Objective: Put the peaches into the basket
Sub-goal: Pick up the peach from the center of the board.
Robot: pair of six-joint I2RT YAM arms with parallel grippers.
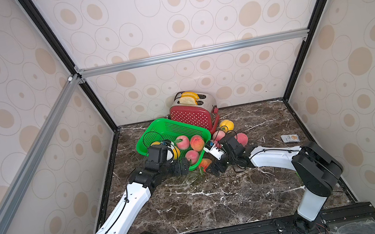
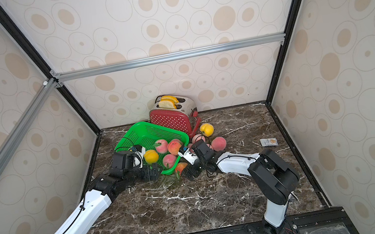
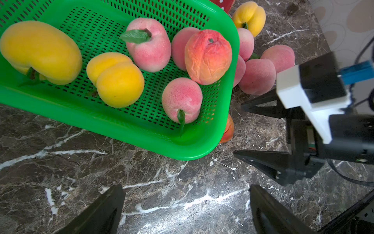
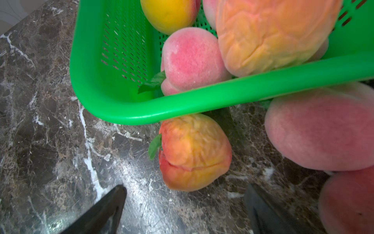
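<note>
1. The basket sits at about 11 o'clock from the middle of the counter, just in front of the red toaster at 12 o'clock.
2. We count six peaches inside it: two yellow, three pink and one orange-red.
3. At the basket's 3 o'clock, pink peaches and a yellow peach lie loose on the counter.
4. An orange-red peach lies at the basket's 5 o'clock corner, partly under the rim.
5. Our left gripper hangs over bare counter at the basket's 6 o'clock, its jaws spread and empty.
6. Our right gripper faces the orange-red peach with its jaws wide. The peach lies just ahead of them, untouched.
</note>
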